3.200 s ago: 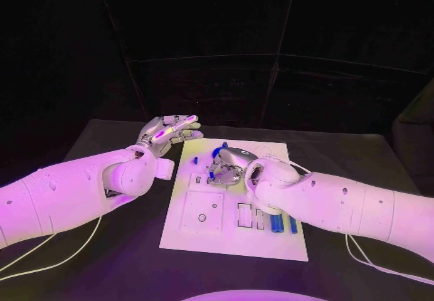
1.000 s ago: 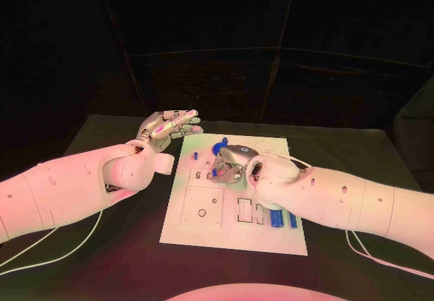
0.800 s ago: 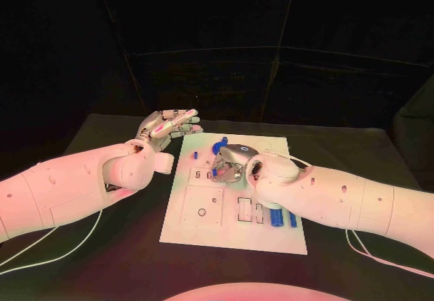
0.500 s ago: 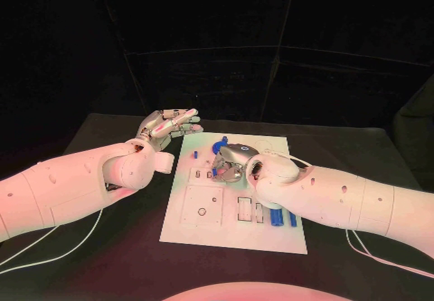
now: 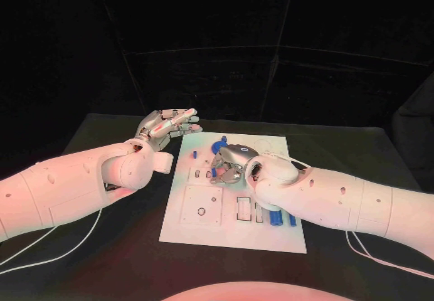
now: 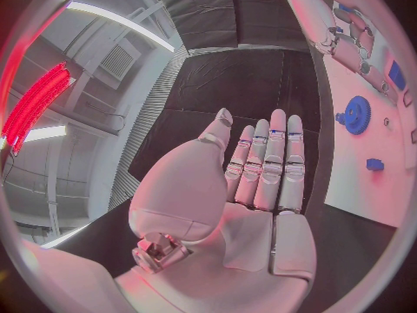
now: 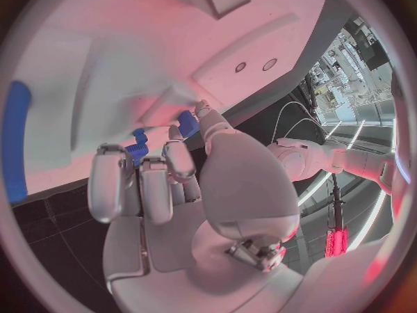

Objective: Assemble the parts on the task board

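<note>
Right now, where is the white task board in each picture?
Head view: the task board lies mid-table, between the two arms.
Left wrist view: the task board is the white sheet beside the left hand, near the circle's rim.
Right wrist view: the task board is the pale surface past the right hand.
Shared landmark: the right hand, over the task board in every view.

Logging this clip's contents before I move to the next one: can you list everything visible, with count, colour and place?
Table: one, black, under everything.
Task board: one, white, mid-table, with rectangular cut-outs.
Gear: one, blue, at the board's far end.
Small part: one, blue, near the board's left edge.
Pegs: at least two, blue, lying by the right forearm.
Part: one, blue, at the right hand's fingertips; whether gripped is unclear.
Left hand: silver, fingers extended, beside the board's far left corner.
Right hand: silver, over the board's middle.
</note>
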You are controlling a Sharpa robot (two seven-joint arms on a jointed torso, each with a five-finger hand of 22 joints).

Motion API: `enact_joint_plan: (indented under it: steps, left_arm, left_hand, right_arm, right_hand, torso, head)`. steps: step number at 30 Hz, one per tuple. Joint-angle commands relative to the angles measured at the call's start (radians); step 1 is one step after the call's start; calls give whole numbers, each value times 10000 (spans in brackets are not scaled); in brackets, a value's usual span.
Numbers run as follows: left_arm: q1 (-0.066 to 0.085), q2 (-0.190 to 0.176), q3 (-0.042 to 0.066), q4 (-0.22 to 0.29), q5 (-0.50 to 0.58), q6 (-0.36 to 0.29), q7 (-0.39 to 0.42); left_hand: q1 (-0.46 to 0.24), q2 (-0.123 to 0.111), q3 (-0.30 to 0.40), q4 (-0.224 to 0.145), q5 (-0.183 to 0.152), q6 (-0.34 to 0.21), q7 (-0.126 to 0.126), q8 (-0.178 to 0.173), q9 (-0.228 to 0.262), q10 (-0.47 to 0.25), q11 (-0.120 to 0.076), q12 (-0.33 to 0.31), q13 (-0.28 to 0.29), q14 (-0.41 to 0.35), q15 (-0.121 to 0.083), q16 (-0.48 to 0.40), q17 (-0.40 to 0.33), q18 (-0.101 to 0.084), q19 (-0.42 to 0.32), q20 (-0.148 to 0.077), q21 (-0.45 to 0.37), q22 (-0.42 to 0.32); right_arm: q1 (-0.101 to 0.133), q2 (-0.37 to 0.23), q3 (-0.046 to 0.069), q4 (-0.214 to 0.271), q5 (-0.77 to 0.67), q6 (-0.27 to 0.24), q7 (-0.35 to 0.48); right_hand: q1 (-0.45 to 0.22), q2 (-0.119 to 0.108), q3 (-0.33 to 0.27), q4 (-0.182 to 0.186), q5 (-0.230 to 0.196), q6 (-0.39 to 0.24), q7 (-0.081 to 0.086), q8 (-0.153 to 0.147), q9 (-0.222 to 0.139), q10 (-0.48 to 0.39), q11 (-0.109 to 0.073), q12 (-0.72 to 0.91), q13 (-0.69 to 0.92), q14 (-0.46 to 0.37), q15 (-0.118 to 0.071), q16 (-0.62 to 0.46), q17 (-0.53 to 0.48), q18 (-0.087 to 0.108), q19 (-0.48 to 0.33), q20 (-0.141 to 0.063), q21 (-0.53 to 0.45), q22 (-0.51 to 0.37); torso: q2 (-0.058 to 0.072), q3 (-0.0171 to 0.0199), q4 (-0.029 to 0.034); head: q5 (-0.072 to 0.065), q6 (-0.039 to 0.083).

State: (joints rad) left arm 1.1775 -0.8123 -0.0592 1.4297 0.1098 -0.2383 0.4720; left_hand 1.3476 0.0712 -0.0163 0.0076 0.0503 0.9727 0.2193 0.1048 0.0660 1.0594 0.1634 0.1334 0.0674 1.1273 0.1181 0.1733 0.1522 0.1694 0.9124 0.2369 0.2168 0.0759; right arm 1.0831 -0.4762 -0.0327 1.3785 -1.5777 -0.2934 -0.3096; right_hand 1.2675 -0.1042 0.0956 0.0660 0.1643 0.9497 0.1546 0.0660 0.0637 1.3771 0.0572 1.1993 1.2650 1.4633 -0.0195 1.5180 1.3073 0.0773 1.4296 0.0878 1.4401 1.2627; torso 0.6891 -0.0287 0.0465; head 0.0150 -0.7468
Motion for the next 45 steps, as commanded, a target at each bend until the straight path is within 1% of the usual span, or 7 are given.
enact_joint_plan:
  steps: [1,10,19,24,28,37,45]
  left_arm:
    - [19,9,9,-3,-64,200,3]
    - [18,-1,8,-52,-349,278,-65]
    - [30,-119,11,-163,-2433,686,-936]
    - [216,-181,13,-245,-4379,1374,-2421]
    - [455,-120,14,-389,-5979,1921,-4136]
    - [967,532,-51,-720,-9170,3346,-7748]
    - [1437,1406,-592,-1237,-10370,3815,-9148]
  left_hand:
    - [-14,106,-8,-91,4,88,-34,-47,3,141,-42,-63,-7,271,-55,82,75,174,200,-52,38,15]
    - [-87,143,-23,-194,3,248,-133,-72,5,359,-153,-133,-6,799,-229,239,291,171,644,-220,209,63]
    - [-557,58,-375,-121,31,940,-736,18,76,2088,-895,235,305,3798,-1234,2671,2164,132,3248,-1246,1786,756]
    - [-766,18,-590,-10,31,1534,-1139,317,288,3431,-1376,1280,1142,4195,-1652,10852,10335,124,4584,-1743,3216,1545]
    - [-1204,124,-820,350,42,1649,-1363,849,649,3379,-1524,3050,2685,4221,-1787,12982,12789,-306,4970,-1939,6334,4974]
    - [-1891,303,-2002,1819,-28,806,-1568,3008,2119,2912,-1717,10049,9635,4435,-1934,13975,14186,-723,4909,-2031,10053,9320]
    - [-1919,345,-2518,2438,-9,335,-1646,4149,3004,3049,-1849,11117,10770,4435,-1973,13975,14186,-826,4897,-2078,10802,10282]
  right_arm:
    - [-6,-47,-6,68,107,-936,232]
    - [-15,-652,6,659,992,-2089,1844]
    - [446,-2131,37,1625,2984,-2004,3773]
    - [1040,-3373,39,2515,4834,-1131,3917]
    - [1389,-4135,38,2944,5802,-718,3808]
    - [1724,-4934,36,2786,6516,-483,3357]
    - [1788,-4933,35,2471,6598,-301,3002]
  right_hand:
    - [75,-60,-87,-1,100,-60,-19,-7,16,-15,64,1,-35,808,68,-55,1378,-158,4,48,-20,10]
    - [241,-131,-311,120,175,-148,10,-1,19,-127,90,-123,-163,795,90,-83,1332,-169,32,71,7,72]
    - [426,-45,-447,203,303,-226,34,14,27,-242,113,-249,-289,772,114,-127,1262,-146,-32,96,-49,-40]
    - [900,310,-251,22,659,172,-66,252,101,-354,18,-440,-459,690,40,-307,951,-78,-199,49,-217,-372]
    - [823,328,-338,67,491,258,-95,315,104,-359,-6,-493,-517,679,16,-345,901,-75,-208,21,-236,-396]
    - [746,330,-431,119,481,264,-108,336,95,-402,-18,-604,-622,651,1,-420,773,-40,-291,3,-325,-581]
    - [762,330,-513,125,637,223,-114,343,78,-501,-27,-788,-785,618,-10,-511,634,5,-403,-12,-449,-821]
  torso:
    - [0,13,-7]
    - [-18,20,9]
    - [-83,33,-120]
    - [-148,58,-102]
    - [-244,89,-161]
    - [-370,195,-207]
    - [-434,280,-241]
  head:
    - [1,-6]
    - [9,-3]
    - [33,94]
    - [14,108]
    - [72,60]
    - [84,-37]
    - [224,-124]
